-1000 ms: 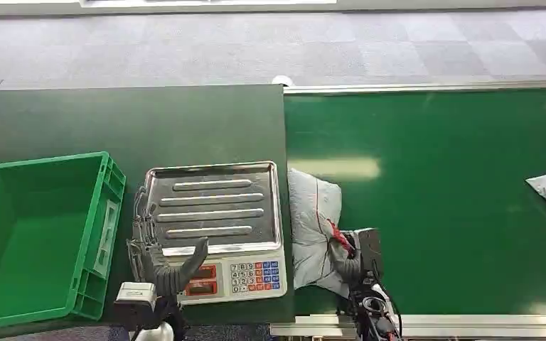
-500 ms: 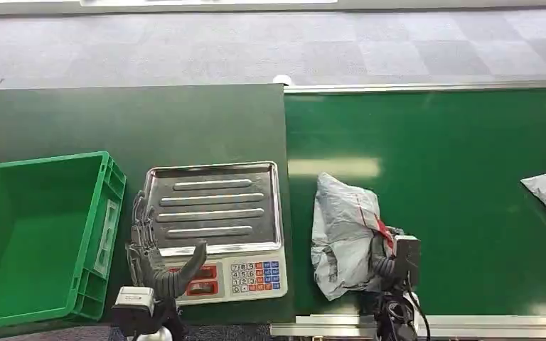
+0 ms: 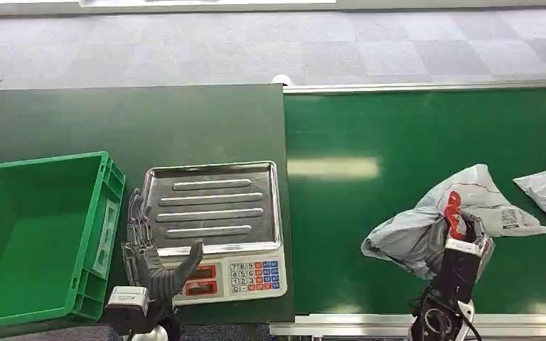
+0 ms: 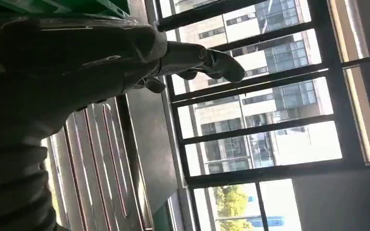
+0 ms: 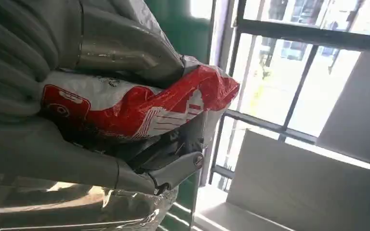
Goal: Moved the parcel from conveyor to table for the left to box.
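**Parcel gripped above the conveyor**

The right hand [image 3: 453,238] clutched a crumpled grey plastic mailer parcel with a red printed patch [image 3: 434,224] over the green conveyor belt [image 3: 370,142]. The left hand [image 3: 153,259], fingers spread and holding nothing, hovered by the steel-topped weighing scale [image 3: 213,206] on the table [image 3: 114,121].

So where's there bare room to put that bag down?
Bare dark table lies behind the scale and green bin. The scale's steel tray is bare too. The front edge is crowded by the left hand. The right hand holds the parcel.
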Motion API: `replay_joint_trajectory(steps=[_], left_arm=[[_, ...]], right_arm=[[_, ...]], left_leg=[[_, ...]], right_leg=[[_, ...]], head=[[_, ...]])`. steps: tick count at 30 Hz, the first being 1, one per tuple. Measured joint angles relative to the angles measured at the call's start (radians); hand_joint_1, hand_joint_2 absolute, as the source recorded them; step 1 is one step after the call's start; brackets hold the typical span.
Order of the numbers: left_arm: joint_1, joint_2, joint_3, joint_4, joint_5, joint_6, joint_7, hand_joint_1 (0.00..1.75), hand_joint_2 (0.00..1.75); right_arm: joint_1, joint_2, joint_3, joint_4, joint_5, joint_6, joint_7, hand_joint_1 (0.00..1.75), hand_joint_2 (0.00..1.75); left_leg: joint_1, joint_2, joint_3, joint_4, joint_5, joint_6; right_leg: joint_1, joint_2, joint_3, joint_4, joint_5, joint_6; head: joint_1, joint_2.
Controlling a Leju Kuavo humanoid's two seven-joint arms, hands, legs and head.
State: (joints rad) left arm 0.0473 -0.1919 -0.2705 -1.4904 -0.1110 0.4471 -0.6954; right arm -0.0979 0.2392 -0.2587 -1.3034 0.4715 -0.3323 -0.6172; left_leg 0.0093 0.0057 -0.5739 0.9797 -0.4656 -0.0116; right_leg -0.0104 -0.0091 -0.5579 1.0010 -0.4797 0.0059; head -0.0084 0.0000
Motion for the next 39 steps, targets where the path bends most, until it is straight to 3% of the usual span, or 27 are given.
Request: replay_joint_trajectory(steps=[13,16,23,33,34,36,38,39], left_arm=[[-0.057,-0.011,0.008,0.047,0.004,-0.057,0.0,0.0,1.75],[-0.079,-0.018,0.008,0.067,0.0,-0.07,0.0,0.0,1.75],[-0.115,-0.038,0.016,0.108,0.0,-0.053,0.0,0.0,1.75],[-0.117,-0.031,0.102,0.095,0.015,-0.018,0.0,0.0,1.75],[-0.117,-0.03,0.108,0.095,0.015,-0.016,0.0,0.0,1.75],[-0.114,-0.028,0.119,0.086,0.014,0.002,0.0,0.0,1.75],[-0.108,-0.025,0.133,0.07,0.013,0.021,0.0,0.0,1.75],[-0.101,-0.023,0.142,0.059,0.014,0.031,0.0,0.0,1.75]], right_arm=[[-0.188,0.077,0.227,0.051,-0.012,0.076,0.018,1.75,1.75],[-0.229,0.097,0.272,0.076,0.013,0.125,0.066,1.75,1.75],[-0.368,0.1,0.579,0.168,-0.085,0.103,0.186,1.75,1.75],[-0.478,0.1,0.862,0.414,-0.21,0.138,0.249,1.75,1.75],[-0.485,0.1,0.875,0.427,-0.214,0.138,0.25,1.54,1.75],[-0.501,0.1,0.903,0.457,-0.238,0.137,0.264,1.48,1.75],[-0.513,0.1,0.93,0.486,-0.264,0.124,0.276,1.19,1.75],[-0.517,0.1,0.945,0.5,-0.279,0.113,0.277,0.42,1.75]], left_leg=[[0.0,0.0,0.0,0.0,0.001,0.0],[0.0,0.001,-0.002,0.0,0.001,0.0],[0.001,0.0,-0.001,0.0,0.001,0.0],[0.001,0.0,-0.002,0.0,0.001,0.0],[0.001,0.0,-0.003,0.0,0.001,0.0],[0.001,0.0,-0.003,0.0,0.001,0.0],[0.001,0.0,-0.002,0.0,0.001,0.0],[0.001,0.0,-0.002,0.0,0.001,0.0]], right_leg=[[0.0,0.0,0.0,0.0,0.001,0.0],[0.0,0.001,-0.001,0.0,0.001,0.0],[0.001,0.001,-0.001,0.0,0.001,-0.001],[0.001,0.0,-0.002,0.001,0.001,-0.001],[0.001,0.0,-0.002,0.001,0.001,-0.001],[0.001,0.0,-0.002,0.001,0.001,-0.001],[0.001,0.0,-0.002,0.001,0.001,-0.001],[0.001,0.0,-0.002,0.001,0.001,-0.001]], head=[[0.0,0.0],[0.0,0.0],[0.0,0.0],[0.0,0.0],[0.0,0.0],[0.0,0.0],[0.0,0.0],[0.0,0.0]])
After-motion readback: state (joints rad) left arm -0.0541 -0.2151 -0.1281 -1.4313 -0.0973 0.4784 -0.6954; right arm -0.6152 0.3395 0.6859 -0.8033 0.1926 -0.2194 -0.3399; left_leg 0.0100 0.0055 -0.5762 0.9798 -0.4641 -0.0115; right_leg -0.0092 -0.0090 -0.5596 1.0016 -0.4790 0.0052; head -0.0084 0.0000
